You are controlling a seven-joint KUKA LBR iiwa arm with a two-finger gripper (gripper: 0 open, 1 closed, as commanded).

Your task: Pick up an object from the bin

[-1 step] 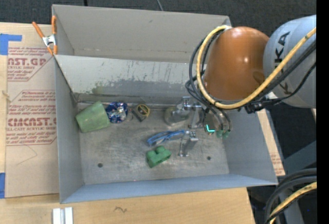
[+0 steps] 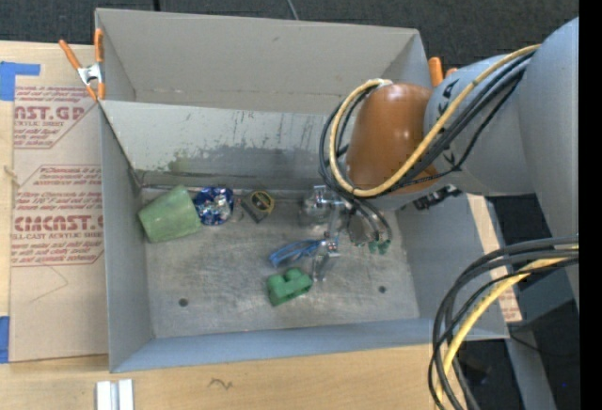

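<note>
Low over the floor of the bin, right of its middle, the gripper hangs under the arm's orange cover, ringed by looped yellow and black cables; its jaws look spread apart, one toward the back wall and one toward the front, with nothing seen between them. Nearest is a blue piece, small and flattish, lying on the floor just left of the front jaw, its right end touching or almost touching that jaw; its long axis runs left to right, rising slightly to the right. Just in front of it sits a dark green block, apart from the gripper. A small green bit lies close on the gripper's right, partly hidden by the wrist. Along the foot of the back wall, well to the left, lie a brown ring, a blue-and-white ball with markings too small to read, and a pale green block, tilted and touching the ball
</note>
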